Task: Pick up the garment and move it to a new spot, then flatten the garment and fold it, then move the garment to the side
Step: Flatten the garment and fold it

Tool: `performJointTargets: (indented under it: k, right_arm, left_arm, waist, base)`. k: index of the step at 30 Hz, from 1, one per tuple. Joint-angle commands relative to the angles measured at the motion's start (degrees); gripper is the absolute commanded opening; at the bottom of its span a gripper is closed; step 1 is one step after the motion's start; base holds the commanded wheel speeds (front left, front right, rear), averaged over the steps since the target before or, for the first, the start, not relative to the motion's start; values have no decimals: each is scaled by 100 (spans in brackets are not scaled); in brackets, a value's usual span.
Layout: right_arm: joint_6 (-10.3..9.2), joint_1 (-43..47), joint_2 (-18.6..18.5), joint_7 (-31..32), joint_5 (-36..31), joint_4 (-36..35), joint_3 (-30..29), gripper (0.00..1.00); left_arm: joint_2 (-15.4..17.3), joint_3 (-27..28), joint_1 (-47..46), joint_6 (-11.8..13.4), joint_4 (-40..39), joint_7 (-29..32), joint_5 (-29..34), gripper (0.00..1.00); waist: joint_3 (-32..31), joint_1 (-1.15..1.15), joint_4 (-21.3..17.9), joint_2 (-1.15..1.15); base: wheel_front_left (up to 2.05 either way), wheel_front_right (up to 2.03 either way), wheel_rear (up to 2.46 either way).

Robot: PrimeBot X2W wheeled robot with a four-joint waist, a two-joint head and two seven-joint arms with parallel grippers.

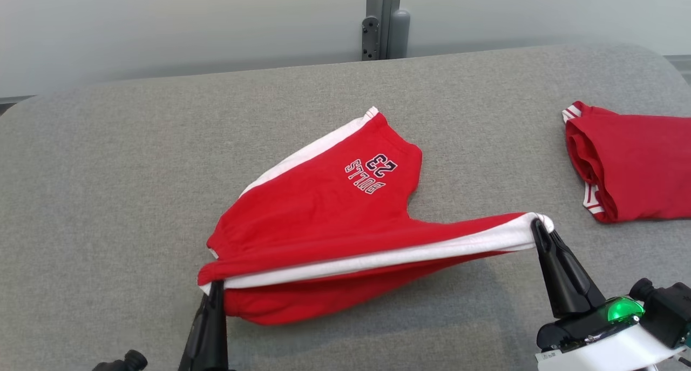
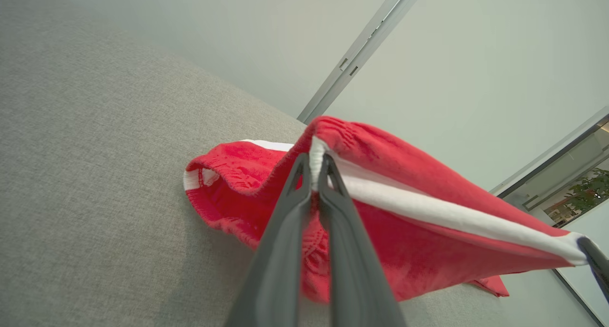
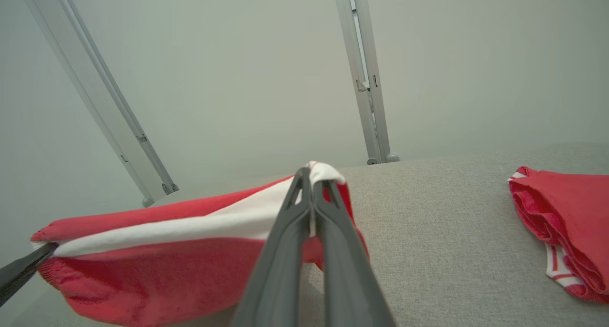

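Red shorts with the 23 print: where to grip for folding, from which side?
Both ends of the red shorts' white side stripe, from the near side: left tool at the waistband, right tool at the leg hem, as pinched now. The stripe runs taut between them, likely giving a clean fold line.

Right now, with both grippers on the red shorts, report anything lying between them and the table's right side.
A second red garment lies near the right edge of the grey table, apart from the red shorts, which the left gripper and right gripper hold. Toward the left, nothing visible stands in the way.
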Motion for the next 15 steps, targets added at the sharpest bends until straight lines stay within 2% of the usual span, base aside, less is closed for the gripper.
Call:
performJointTargets:
  k: [1, 7, 15]
  right_arm:
    - [-6, -89, -23, 41, 41, 128, -24, 0]
    - [-6, -643, -118, 16, 142, 823, -58, 0]
    - [-6, -2179, -571, 287, 317, 2131, 298, 0]
  left_arm:
    - [-21, -25, -4, 30, 116, 29, -13, 0]
    - [-144, -150, -596, 54, 720, 205, -204, 0]
    - [-303, -227, -2010, 266, 2059, 450, -707, 0]
  waist:
    - [2, 1, 88, 0]
    - [107, 1, 416, 0]
    - [373, 1, 917, 0]
  base:
    - [0, 0, 0]
    - [0, 0, 0]
    - [0, 0, 0]
